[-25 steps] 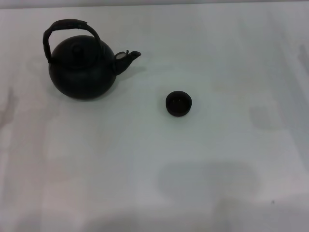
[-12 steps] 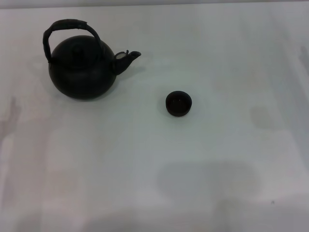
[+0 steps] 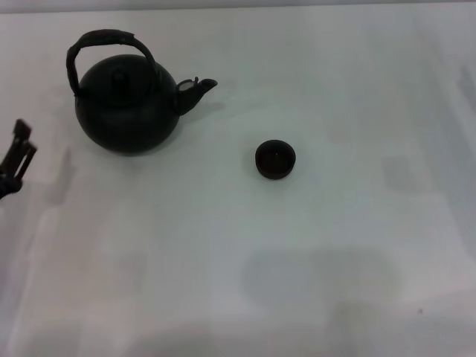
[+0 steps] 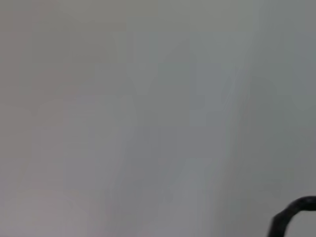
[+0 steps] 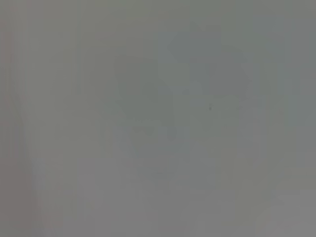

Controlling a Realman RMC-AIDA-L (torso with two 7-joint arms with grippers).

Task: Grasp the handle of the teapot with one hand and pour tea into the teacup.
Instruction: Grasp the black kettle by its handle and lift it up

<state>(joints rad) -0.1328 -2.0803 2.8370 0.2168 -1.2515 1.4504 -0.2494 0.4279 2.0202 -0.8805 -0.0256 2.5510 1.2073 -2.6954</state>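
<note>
The black round-bellied teapot (image 3: 126,108) stands upright at the table's far left, its spout (image 3: 199,89) pointing right. Its arched handle (image 3: 108,39) rises over the knobbed lid (image 3: 119,74). The small black teacup (image 3: 275,159) sits alone near the middle, to the right of the spout and closer to me. My left gripper (image 3: 24,140) shows at the left edge, open, left of the teapot and not touching it. A dark curved strip (image 4: 292,213) shows in a corner of the left wrist view; I cannot tell what it is. The right gripper is out of view.
A plain white table (image 3: 297,260) carries only the teapot and teacup. Its far edge (image 3: 238,6) runs along the top of the head view. The right wrist view holds only bare pale surface (image 5: 158,118).
My left gripper has come into the head view at the left edge, where only its shadow showed before. Teapot and teacup have not moved.
</note>
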